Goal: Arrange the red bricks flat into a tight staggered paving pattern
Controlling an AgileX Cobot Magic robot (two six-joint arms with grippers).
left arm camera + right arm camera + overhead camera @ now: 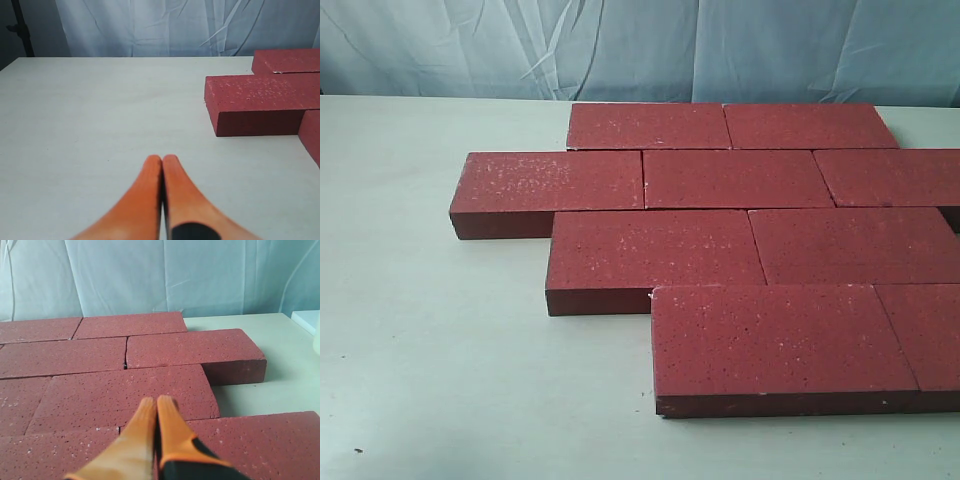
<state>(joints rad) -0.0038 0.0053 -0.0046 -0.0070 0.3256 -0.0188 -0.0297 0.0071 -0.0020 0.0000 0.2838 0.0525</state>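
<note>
— Layout?
— Pale matte worktop (440, 380), with dark red speckled rectangular paving bricks (740, 180) lying flat in four offset rows, from near the back edge toward the near right corner.
— Stage?
— Seemingly the last one: tightening joints. Small gap visible in a middle row.
— Grippers?
— Orange-fingered left gripper (162, 160) pressed together, empty, over the worktop on the rows' left-edge side. Orange-fingered right gripper (156, 401) likewise, above the bricks.
— Next?
— Probably nudging one brick snug sideways.
</note>
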